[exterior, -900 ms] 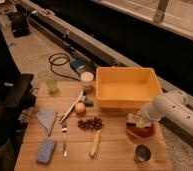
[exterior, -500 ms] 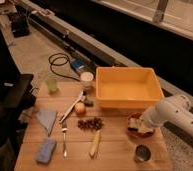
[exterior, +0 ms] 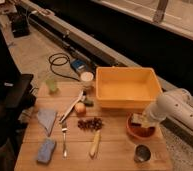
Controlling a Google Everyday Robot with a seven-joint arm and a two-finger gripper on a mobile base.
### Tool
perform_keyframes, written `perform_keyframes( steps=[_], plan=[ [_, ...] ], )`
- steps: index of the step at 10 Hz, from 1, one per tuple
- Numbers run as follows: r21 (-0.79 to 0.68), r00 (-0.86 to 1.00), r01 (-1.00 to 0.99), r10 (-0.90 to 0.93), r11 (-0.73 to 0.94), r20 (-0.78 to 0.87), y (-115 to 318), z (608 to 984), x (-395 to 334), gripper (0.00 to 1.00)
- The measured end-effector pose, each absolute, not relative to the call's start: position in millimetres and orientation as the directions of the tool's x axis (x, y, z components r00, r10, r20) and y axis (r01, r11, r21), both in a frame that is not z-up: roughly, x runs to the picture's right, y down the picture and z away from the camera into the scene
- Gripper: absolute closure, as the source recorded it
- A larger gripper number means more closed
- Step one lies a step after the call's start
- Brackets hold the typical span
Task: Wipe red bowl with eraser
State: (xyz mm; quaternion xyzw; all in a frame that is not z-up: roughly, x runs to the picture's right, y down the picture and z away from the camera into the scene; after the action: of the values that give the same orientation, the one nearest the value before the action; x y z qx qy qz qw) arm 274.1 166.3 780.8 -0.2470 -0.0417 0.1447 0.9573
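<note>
The small orange-red bowl (exterior: pixel 139 129) sits on the wooden table (exterior: pixel 115 150) at the right, just in front of the yellow tub. The pale eraser (exterior: pixel 136 119) is inside the bowl at its back left. My gripper (exterior: pixel 143 120) comes in from the right on a white arm and sits over the bowl, right at the eraser.
A big yellow tub (exterior: pixel 126 86) stands behind the bowl. A small metal cup (exterior: pixel 142 152) is in front of it. A blue sponge (exterior: pixel 46 150), fork (exterior: pixel 64 138), grey cloth (exterior: pixel 46 119), apple (exterior: pixel 80 108), dark berries (exterior: pixel 90 123), a banana-like piece (exterior: pixel 95 143), white cup (exterior: pixel 87 78) and green cup (exterior: pixel 51 84) lie to the left.
The gripper and eraser have shifted slightly inside the bowl; the arm's angle has changed a little. The other objects have not moved.
</note>
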Motion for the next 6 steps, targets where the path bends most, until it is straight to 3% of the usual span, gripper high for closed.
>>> perform_keyframes(
  steps=[6],
  plan=[
    [-0.522,0.956,-0.201,0.281,0.829,0.079,186.6,778.1,240.2,1.00]
  ],
)
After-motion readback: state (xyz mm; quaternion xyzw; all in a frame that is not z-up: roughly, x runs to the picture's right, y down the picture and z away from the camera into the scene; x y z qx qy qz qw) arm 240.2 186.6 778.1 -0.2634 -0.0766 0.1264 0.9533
